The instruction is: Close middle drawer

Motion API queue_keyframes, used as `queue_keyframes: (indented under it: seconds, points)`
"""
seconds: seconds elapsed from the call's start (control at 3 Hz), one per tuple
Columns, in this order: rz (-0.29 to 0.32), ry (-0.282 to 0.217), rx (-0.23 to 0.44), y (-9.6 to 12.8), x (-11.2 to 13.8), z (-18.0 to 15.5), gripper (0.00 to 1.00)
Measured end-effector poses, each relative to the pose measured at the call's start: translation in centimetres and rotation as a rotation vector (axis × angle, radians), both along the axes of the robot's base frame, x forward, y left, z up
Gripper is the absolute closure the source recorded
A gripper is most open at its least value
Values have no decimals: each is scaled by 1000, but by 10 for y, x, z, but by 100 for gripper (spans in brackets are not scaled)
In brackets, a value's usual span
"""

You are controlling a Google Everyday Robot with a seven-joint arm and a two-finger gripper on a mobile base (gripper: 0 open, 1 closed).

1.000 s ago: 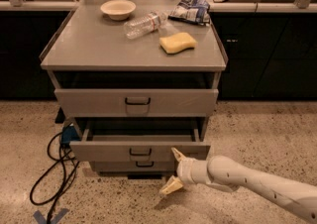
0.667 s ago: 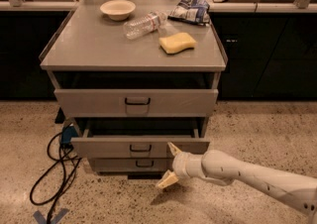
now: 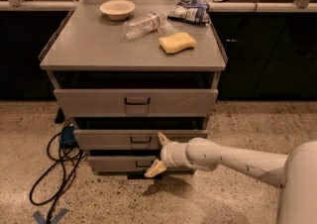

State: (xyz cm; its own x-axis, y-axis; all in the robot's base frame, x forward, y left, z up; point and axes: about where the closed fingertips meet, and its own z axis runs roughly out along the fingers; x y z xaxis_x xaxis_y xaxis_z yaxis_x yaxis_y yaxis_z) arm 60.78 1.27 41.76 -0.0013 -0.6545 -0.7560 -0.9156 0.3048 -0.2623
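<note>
The inside of the middle drawer (image 3: 109, 139) is lost to us: only a dark strip shows above its low front panel, so we cannot say what it holds. It sits second of three in the cabinet under the bench (image 3: 99, 44), pulled out a little past the frame, its small black handle (image 3: 140, 140) at centre. The white arm (image 3: 233, 159) reaches in from the lower right and covers the right end of the lowest drawer (image 3: 116, 162), and the robot's body (image 3: 302, 183) is cut off by the right and bottom edges. The gripper (image 3: 159, 154) sits at the cabinet front, just right of the middle drawer's handle and slightly below it. Its jaws are released and spread wide, holding nothing; the upper tip lies against or just before the middle drawer's front panel, and we cannot tell whether it touches, while the lower tip hangs in front of the lowest drawer. The top drawer (image 3: 136, 101) also stands a little out, with shadow above it. On the bench lie a bowl (image 3: 117, 8), a plastic bottle (image 3: 144, 23) on its side, a yellow sponge (image 3: 177, 42) and a crumpled bag (image 3: 190, 9). A black cable (image 3: 55, 168) loops on the floor at the cabinet's left.
</note>
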Motion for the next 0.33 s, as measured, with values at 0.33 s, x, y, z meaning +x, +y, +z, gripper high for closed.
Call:
queue_keyframes:
  seconds: [0.33]
  points:
    - [0, 0, 0, 0, 0, 0, 0]
